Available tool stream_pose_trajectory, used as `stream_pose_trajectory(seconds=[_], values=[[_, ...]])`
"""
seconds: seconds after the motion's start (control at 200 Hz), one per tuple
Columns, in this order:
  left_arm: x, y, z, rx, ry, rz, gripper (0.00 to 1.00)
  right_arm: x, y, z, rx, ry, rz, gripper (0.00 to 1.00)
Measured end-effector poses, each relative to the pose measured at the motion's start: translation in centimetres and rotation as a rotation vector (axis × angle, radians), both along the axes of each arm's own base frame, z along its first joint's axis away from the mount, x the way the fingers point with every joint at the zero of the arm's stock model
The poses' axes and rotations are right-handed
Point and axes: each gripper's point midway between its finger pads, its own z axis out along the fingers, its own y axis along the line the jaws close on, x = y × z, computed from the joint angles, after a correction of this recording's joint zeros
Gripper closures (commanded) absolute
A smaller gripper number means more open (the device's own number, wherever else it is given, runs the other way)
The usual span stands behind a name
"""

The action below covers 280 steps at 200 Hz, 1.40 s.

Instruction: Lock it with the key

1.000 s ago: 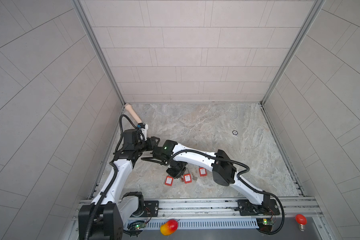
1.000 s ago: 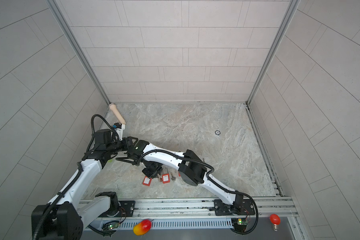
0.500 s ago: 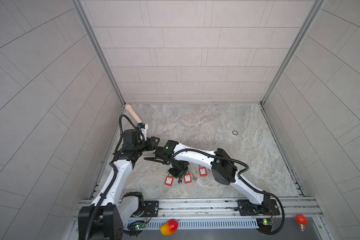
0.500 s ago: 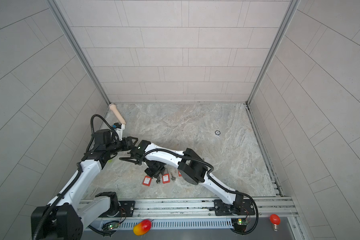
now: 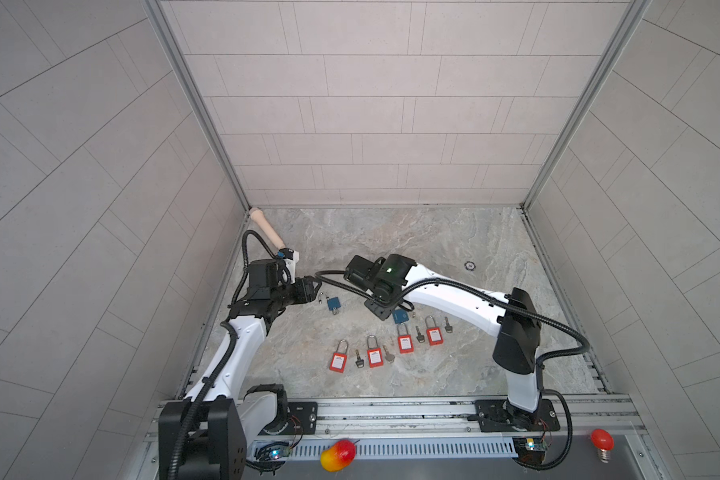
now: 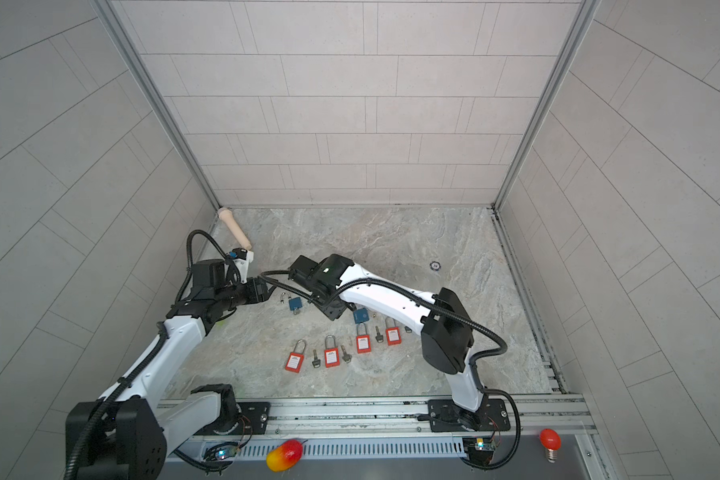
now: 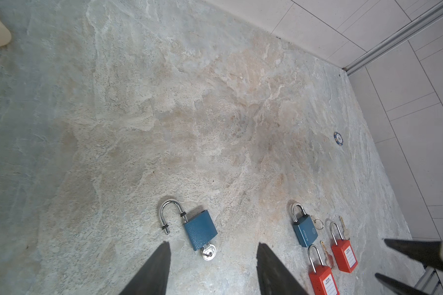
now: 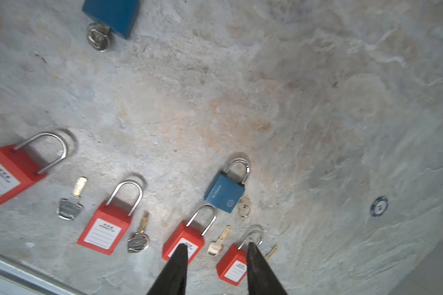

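Observation:
A blue padlock (image 5: 332,303) (image 6: 295,304) (image 7: 200,229) lies flat on the stone floor with its shackle swung open. A silver key (image 7: 209,251) (image 8: 99,38) sticks out of its keyhole. My left gripper (image 5: 314,286) (image 7: 213,244) hovers just left of it, open and holding nothing; in the left wrist view the key lies in line with the gap between the fingers. My right gripper (image 5: 380,309) (image 8: 217,244) hangs to the lock's right, open and empty. A second blue padlock (image 5: 400,318) (image 8: 224,191) with its shackle shut lies beside it.
Several red padlocks (image 5: 374,357) (image 8: 102,229), each with a loose key, lie in a row nearer the front rail. A blue poker chip (image 5: 469,265) sits at the back right. A wooden handle (image 5: 267,226) leans in the back left corner. Tiled walls close in three sides.
My right gripper has opened wider and pulled back up and to the right, away from the row of red padlocks. The open blue padlock now shows uncovered. The left gripper has barely moved.

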Motion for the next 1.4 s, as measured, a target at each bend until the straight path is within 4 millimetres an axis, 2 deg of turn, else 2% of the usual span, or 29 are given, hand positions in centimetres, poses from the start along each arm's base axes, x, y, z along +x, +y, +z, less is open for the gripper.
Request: stream_pose_trajectory(seconds=[0.18, 0.425, 0.585, 0.816, 0.981, 1.121, 1.311, 1.401], values=[[-0.1, -0.7, -0.1, 0.009, -0.001, -0.018, 0.40, 2.1, -2.6, -1.5, -0.029, -0.021, -0.070, 0.54], [-0.4, -2.8, -2.2, 0.060, 0.065, -0.072, 0.41, 2.2, -3.4, -4.3, 0.013, 0.055, -0.134, 0.50], [-0.4, -3.9, -2.0, 0.091, 0.060, -0.102, 0.41, 2.6, -5.0, -6.1, 0.042, 0.127, -0.218, 0.49], [0.0, -4.4, -1.1, 0.117, 0.026, -0.120, 0.40, 2.1, -4.7, -9.2, 0.046, 0.235, -0.263, 0.48], [-0.2, -3.9, -1.7, 0.152, 0.047, -0.113, 0.40, 1.4, -4.6, -11.3, 0.028, 0.299, -0.275, 0.49], [-0.2, -3.5, -2.2, 0.175, 0.080, -0.101, 0.40, 1.3, -4.4, -11.7, 0.027, 0.316, -0.281, 0.49], [0.1, -3.2, -2.4, 0.197, 0.102, -0.094, 0.40, 1.4, -5.2, -12.0, -0.016, 0.305, -0.279, 0.51], [0.1, -3.1, -2.8, 0.204, 0.117, -0.095, 0.39, 1.5, -5.6, -11.9, -0.028, 0.299, -0.277, 0.56]])
